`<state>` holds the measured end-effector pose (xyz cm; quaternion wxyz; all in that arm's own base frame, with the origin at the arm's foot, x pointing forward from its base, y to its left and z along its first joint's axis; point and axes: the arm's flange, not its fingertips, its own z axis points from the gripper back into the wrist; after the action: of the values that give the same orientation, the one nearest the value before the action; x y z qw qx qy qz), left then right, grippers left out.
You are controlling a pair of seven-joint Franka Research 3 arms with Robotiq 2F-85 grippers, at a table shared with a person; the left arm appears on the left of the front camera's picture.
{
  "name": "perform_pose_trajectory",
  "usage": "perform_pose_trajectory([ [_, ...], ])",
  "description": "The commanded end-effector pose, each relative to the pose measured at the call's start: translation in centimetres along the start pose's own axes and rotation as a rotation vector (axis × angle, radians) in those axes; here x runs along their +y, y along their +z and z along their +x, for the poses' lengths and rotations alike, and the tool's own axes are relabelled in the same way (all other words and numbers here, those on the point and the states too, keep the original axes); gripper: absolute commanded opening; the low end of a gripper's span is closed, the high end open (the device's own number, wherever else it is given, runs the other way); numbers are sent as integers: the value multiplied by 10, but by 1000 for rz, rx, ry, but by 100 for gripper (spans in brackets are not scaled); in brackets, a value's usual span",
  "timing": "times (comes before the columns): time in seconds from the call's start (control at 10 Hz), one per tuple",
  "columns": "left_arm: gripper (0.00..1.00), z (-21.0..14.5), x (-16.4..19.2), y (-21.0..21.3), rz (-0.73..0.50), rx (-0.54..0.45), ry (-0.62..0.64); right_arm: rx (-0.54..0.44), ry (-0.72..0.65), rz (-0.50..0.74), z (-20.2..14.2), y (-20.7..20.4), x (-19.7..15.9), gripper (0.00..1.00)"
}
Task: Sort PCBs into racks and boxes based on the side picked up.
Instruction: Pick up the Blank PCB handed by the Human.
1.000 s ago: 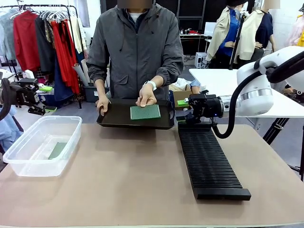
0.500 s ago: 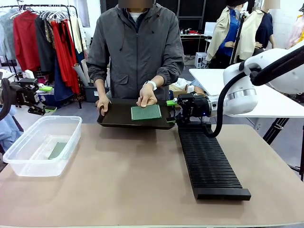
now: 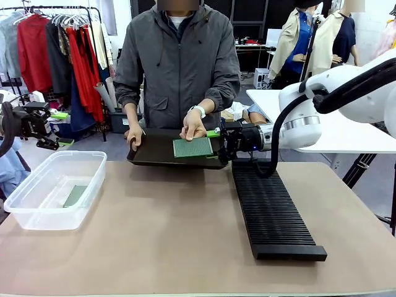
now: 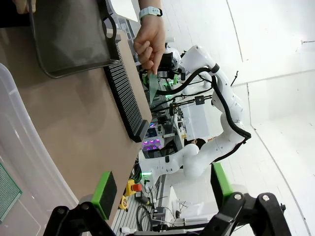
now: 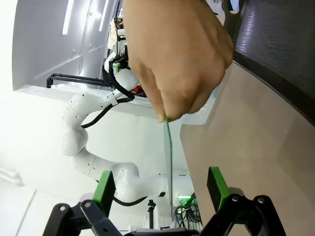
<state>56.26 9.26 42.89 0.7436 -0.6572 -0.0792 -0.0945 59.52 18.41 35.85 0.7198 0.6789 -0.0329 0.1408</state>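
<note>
Dotted green PCB (image 3: 192,147) in person's hand (image 3: 192,126)

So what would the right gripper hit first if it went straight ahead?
Probably the thin green rectangular circuit board that the person's hand holds on edge, dead ahead of the open right gripper; depth is unclear.

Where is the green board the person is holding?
In the front view, the PCB hangs over the black tray at the far side, pinched by the person's hand, beside the right gripper.
</note>
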Motion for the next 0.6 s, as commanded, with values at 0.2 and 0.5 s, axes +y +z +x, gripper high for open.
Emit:
perform_pose_trajectory([
  [0.2,100,-1,-1,1,-7,5,-1,-52,-8,-2,17,-14,-10,100],
  [0.5,100,-1,-1,1,-7,5,-1,-65,-11,9,20,-18,-13,85],
])
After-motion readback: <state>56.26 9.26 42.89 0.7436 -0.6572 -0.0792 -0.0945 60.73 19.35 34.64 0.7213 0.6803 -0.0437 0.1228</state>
